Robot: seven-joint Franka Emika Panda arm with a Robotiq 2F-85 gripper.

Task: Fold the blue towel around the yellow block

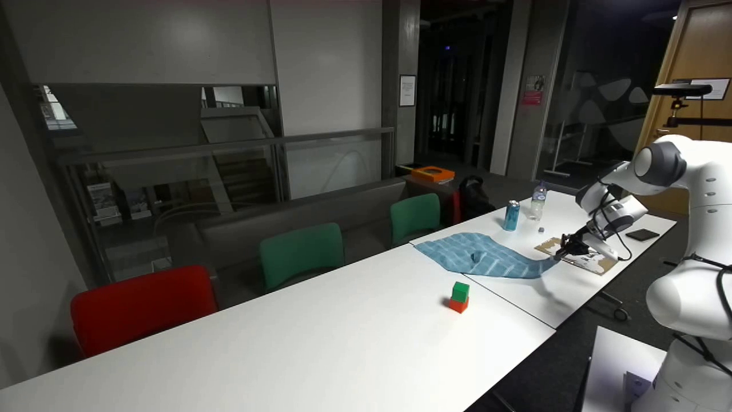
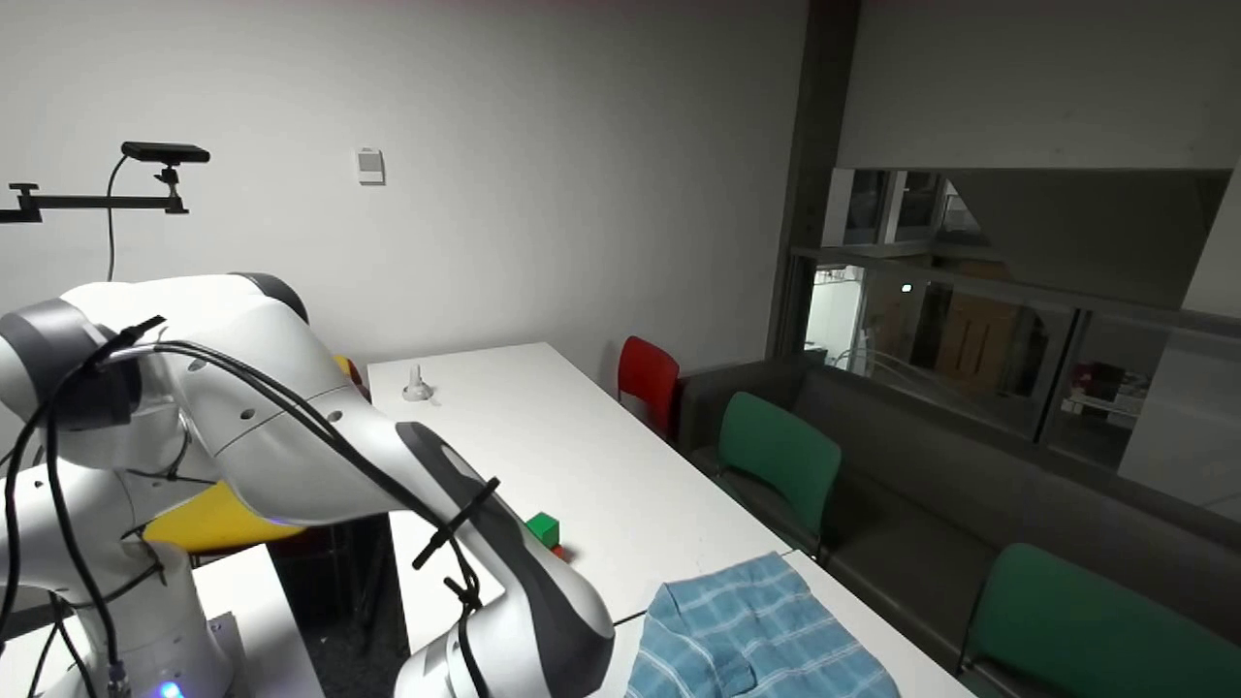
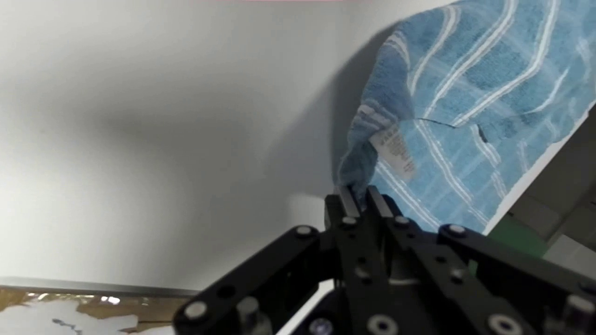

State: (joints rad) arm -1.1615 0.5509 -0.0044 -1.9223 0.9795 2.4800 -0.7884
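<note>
The light-blue towel with white stripes lies on the white table, in both exterior views (image 1: pixel 452 250) (image 2: pixel 776 630) and in the wrist view (image 3: pixel 489 74). My gripper (image 1: pixel 561 253) is shut on a corner of the towel and holds it lifted off the table. In the wrist view the cloth runs up between the two fingertips (image 3: pixel 358 197). A white label shows near the held corner. A small raised wrinkle stands in the towel's middle. The yellow block does not show in any view; whether it lies under the towel cannot be told.
A green block on a red block (image 1: pixel 459 296) stands beside the towel. A blue can (image 1: pixel 511 216), a bottle (image 1: pixel 537 201) and a small grey thing (image 1: pixel 541 229) stand behind. A brown-and-white board (image 1: pixel 600 263) lies under the arm, a dark flat object (image 1: pixel 641 234) past it.
</note>
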